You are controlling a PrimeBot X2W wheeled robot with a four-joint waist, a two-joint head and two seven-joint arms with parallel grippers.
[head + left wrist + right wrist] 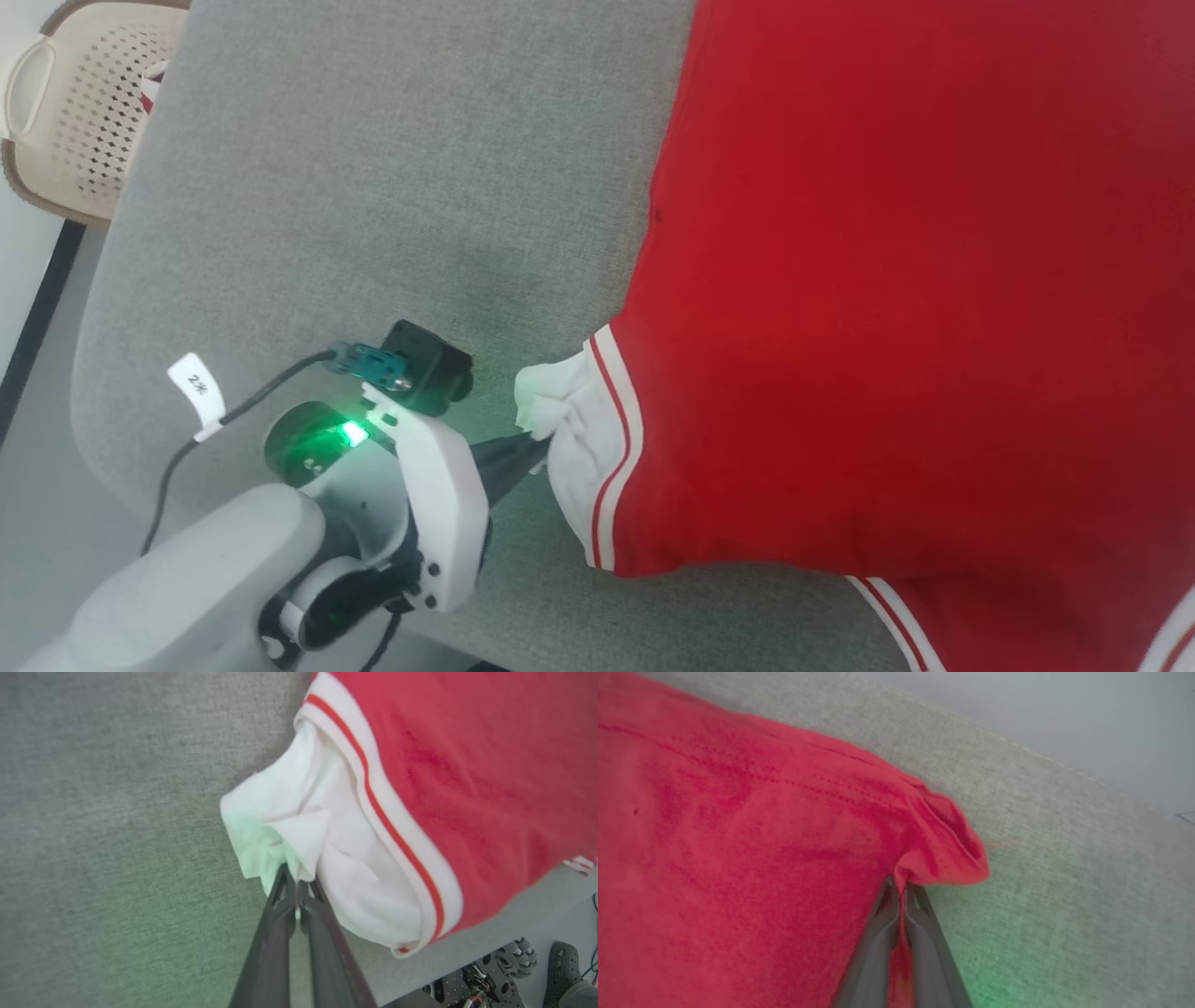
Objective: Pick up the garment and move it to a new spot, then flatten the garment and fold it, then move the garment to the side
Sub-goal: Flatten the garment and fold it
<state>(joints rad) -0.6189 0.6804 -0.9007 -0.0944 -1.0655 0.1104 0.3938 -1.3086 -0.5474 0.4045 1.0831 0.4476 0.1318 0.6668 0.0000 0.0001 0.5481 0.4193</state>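
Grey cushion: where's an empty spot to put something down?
The widest bare patch of the grey cushion lies between the basket and the garment, above the left gripper in the head view. A smaller strip lies past the red corner pinched by the right gripper. The right side is crowded: the garment covers it.

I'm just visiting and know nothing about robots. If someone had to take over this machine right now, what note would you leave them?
Left gripper: shut on the white sleeve of the garment.
Right gripper: shut on a red corner of the garment.
The garment lies spread on the grey padded surface.
Done: garment laid out, both grips taken.
Left: flatten, fold, then move it to the side.
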